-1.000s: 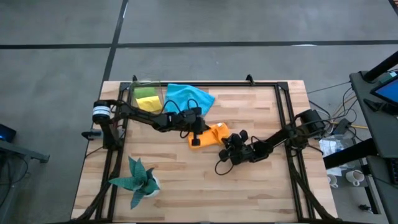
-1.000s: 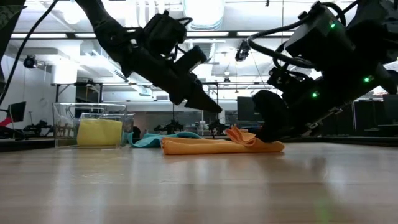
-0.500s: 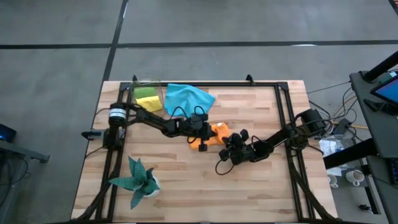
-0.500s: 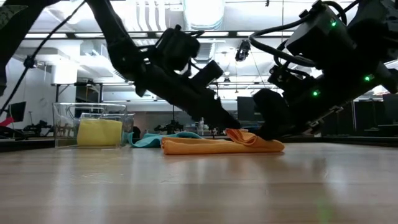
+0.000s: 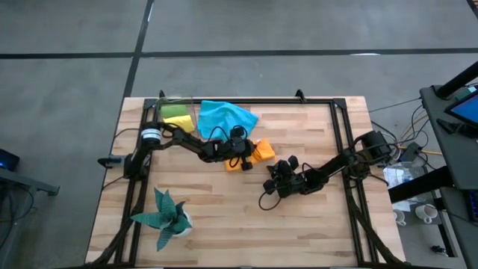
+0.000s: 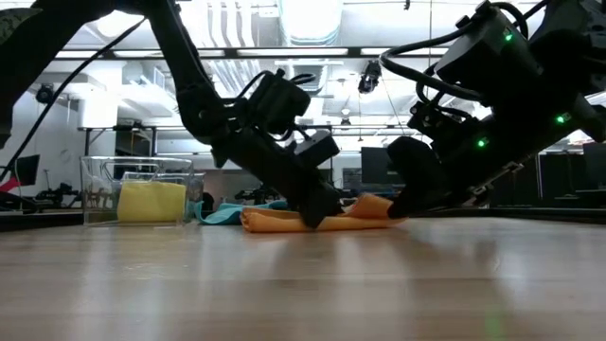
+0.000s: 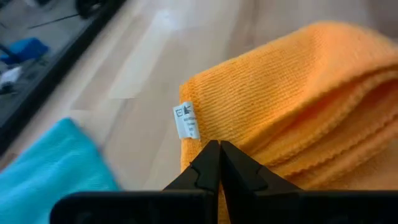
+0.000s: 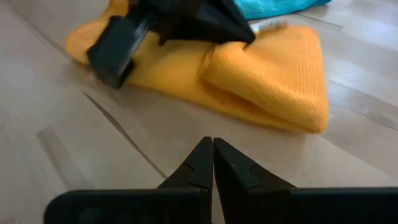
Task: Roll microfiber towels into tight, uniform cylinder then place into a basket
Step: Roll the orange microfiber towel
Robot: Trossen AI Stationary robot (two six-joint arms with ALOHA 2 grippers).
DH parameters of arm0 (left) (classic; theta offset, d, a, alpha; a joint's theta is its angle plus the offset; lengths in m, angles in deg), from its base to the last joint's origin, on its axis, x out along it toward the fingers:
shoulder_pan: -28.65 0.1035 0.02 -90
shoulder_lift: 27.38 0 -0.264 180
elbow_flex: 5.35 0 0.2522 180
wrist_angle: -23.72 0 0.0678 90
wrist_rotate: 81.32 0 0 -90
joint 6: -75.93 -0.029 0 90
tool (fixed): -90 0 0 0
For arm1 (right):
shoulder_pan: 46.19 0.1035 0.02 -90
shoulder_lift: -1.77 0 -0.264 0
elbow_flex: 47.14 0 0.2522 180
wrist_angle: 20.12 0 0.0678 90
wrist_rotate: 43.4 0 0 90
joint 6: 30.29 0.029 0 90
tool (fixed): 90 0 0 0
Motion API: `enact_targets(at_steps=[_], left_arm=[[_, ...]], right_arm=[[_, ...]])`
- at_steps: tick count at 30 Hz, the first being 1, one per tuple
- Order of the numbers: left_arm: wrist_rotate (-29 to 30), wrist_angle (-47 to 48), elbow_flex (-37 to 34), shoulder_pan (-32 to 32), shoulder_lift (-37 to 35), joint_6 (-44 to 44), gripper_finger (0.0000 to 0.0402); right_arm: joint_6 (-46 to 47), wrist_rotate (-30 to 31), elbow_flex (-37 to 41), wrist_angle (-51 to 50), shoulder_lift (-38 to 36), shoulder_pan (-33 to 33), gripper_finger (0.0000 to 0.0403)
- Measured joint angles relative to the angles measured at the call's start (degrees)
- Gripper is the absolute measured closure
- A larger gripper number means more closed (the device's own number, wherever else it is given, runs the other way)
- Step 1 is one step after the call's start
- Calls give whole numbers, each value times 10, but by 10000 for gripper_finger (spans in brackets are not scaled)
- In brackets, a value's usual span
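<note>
The orange towel (image 5: 258, 151) lies folded in several layers at the table's middle, with a white label (image 7: 186, 120) on one edge. My left gripper (image 5: 240, 158) is shut, its tips down on the towel. My right gripper (image 8: 212, 142) is shut and sits low just to the towel's right, a short gap away. The blue towel (image 5: 225, 116) lies spread behind the orange one. The clear basket (image 6: 102, 188) at the far left holds the yellow towel (image 6: 151, 202) and the green towel (image 5: 175, 110). My left gripper presses its shut fingertips (image 7: 211, 155) onto the orange towel's folded top, right beside the white label. The fingers slant down onto it from the table's left side. The towel lies flat on the table under them.
A teal spiky plant in a white pot (image 5: 166, 217) stands near the front left. A black metal frame (image 5: 340, 142) runs around the table top. Bare wood lies in front of the towel and toward the front right.
My left gripper has come down and tipped further downward, from above the orange towel onto it, staying shut. The towel's raised, ruffled fold near my right gripper has changed shape and its right end has drawn in toward the left.
</note>
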Motion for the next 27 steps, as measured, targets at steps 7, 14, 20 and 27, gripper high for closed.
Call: enact_targets(at_steps=[7,14,20,27], left_arm=[[11,2,0,3,-2,-26,402],[12,23,-1,-5,-34,-27,402],[42,67,-2,-6,-88,-30,402],[-79,66,-3,-14,-110,-25,402]], right_arm=[[0,-1,0,0,0,0,394],[-31,-2,1,-22,-25,0,394],[-34,4,4,-95,-98,0,394],[-51,20,12,-91,-122,-7,394]])
